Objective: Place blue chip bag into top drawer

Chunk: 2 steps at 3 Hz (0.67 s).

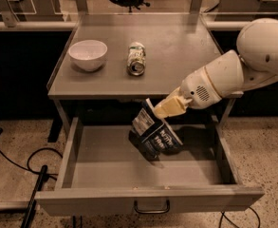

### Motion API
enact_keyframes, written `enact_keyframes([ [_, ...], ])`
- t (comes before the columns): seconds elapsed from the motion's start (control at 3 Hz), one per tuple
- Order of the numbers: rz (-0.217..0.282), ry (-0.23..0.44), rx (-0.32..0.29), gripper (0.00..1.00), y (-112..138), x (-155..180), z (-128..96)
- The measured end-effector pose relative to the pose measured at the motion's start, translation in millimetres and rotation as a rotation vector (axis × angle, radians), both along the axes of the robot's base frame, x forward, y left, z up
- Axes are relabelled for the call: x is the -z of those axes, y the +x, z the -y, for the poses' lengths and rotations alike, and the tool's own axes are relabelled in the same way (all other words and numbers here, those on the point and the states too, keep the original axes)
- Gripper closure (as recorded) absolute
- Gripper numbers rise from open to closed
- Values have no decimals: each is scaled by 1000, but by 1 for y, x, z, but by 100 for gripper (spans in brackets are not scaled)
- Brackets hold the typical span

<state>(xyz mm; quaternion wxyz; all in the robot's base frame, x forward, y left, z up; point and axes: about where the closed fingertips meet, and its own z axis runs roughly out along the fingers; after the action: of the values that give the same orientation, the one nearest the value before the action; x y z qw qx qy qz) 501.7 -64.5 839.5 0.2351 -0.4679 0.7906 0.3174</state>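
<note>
Item: one grey metal table (176, 46), flat-topped, with a wide, shallow grey metal top drawer (105, 163) below it pulled fully out, its flat front panel carrying a small dark handle (151, 207) at centre. On the tabletop, left side: one round white bowl (88, 54), upright. Just to its right, apart from it: one green-and-white can (136, 59), lying on its side with an end facing the front edge. Reaching in from the right: one white, rounded robot arm (233, 72), ending in a cream-coloured two-finger gripper (160, 110) just below the table's front edge and above the open drawer. The fingers are pinched together on the upper edge of one crinkly dark blue chip bag (153, 136) with white lettering and a white panel. The bag hangs tilted from that grip, over the middle-right of the drawer's cavity; whether its lowest corner touches the drawer floor I cannot tell. On the speckled floor (266, 160) at lower left: dark cables (34, 167), looping beside the drawer's left corner.
</note>
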Motion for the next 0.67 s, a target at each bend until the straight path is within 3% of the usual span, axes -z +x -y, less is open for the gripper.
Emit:
enact_keyframes([
  [0.67,-147,226,37,100,6,23,-4],
])
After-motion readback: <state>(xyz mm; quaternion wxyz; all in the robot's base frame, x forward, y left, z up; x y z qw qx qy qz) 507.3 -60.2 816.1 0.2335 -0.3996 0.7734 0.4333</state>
